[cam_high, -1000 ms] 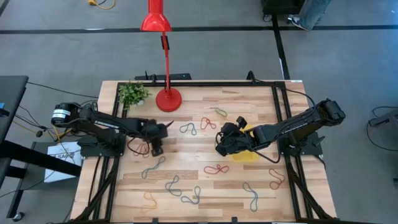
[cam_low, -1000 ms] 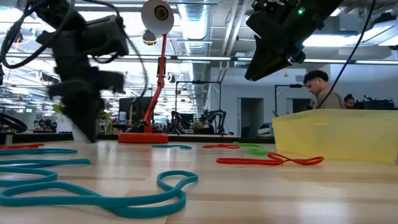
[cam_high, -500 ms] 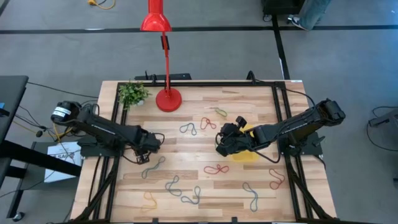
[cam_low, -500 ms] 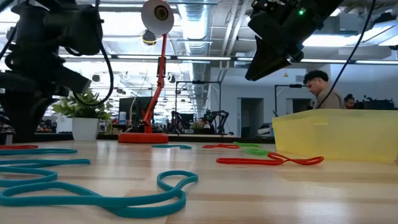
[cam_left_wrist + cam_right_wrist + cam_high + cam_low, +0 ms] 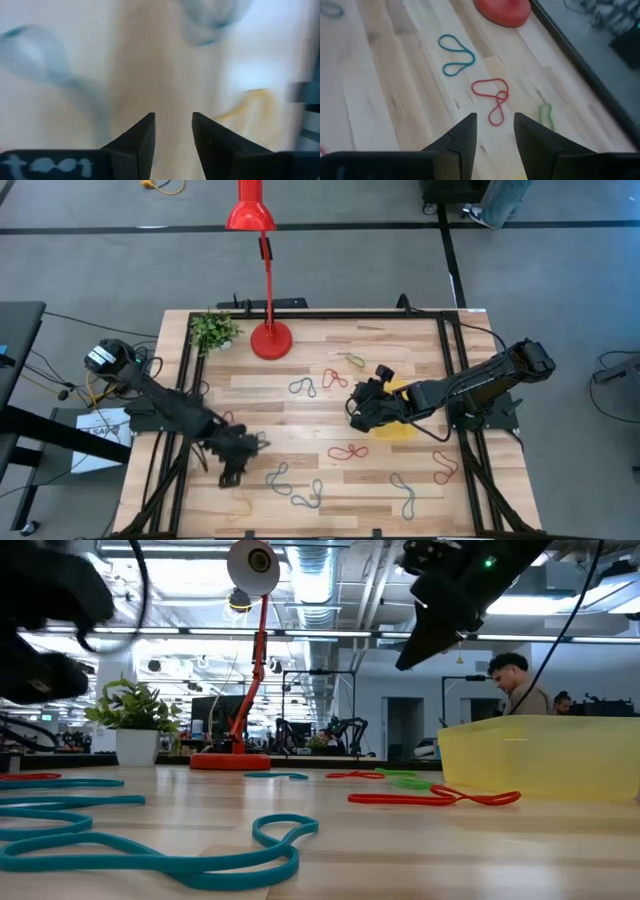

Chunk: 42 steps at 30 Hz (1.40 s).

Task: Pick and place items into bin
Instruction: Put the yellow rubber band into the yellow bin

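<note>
Several coloured loops lie flat on the wooden table: a blue one (image 5: 303,387), red ones (image 5: 335,378) (image 5: 347,451), a green one (image 5: 355,360), teal ones (image 5: 278,478) and a yellow one (image 5: 240,500). The yellow bin (image 5: 398,428) stands right of the middle. My left gripper (image 5: 232,468) hangs open above the near-left loops, a blurred yellow loop (image 5: 245,102) ahead of its fingers (image 5: 142,135). My right gripper (image 5: 353,412) hovers open at the bin's left side, facing the red loop (image 5: 492,97) and blue loop (image 5: 456,54). Neither gripper has anything between its fingers.
A red lamp's base (image 5: 271,340) and a small potted plant (image 5: 214,330) stand at the far left. Black frame rails run along the table's left and right sides. A person (image 5: 520,680) shows in the room beyond the bin (image 5: 540,755).
My left gripper has swung quickly from the middle left toward the table's near edge, turning as it went, and stays open and empty. My right gripper has rolled a little in place above the bin's left side. No loop has moved.
</note>
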Available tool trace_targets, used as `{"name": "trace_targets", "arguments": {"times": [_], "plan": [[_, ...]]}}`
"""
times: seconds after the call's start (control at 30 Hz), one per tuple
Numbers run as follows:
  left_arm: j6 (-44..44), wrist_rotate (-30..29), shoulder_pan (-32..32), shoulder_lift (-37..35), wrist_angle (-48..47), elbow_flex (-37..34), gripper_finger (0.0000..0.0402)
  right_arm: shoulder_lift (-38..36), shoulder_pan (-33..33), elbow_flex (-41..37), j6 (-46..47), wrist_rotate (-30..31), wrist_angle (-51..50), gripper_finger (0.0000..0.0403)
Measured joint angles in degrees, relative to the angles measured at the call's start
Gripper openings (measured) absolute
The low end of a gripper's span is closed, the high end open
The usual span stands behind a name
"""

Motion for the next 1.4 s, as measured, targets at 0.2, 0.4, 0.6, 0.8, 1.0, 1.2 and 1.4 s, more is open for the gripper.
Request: {"name": "trace_targets", "arguments": {"times": [0.2,0.4,0.6,0.8,1.0,1.2,1.4], "plan": [[-2.04,-4.05,-8.76,0.00,7.47,0.00,0.0119,0.00,0.00,0.00,-10.65,0.05,0.00,0.0123],[-1.23,-10.91,-15.57,0.02,9.18,0.00,0.0119,0.00,0.00,0.00,-15.77,0.07,0.00,0.0123],[5.15,-19.81,-18.79,1.26,18.75,0.00,0.0119,0.00,0.00,0.00,-17.30,0.07,0.00,0.0123],[10.23,-14.38,-19.48,9.78,24.82,0.02,0.0119,0.00,0.00,0.00,-17.30,0.04,-0.02,0.0123],[12.95,-14.29,-19.48,14.79,16.29,5.14,0.0119,0.00,0.00,0.00,-17.29,0.02,0.01,0.0123],[13.32,-13.95,-19.48,18.99,15.48,6.34,0.0119,0.00,0.00,0.00,-17.28,0.00,0.04,0.0123],[12.87,-14.88,-19.50,20.22,14.84,6.56,0.0116,0.00,0.00,0.00,-17.28,0.00,0.04,0.0123]]}}
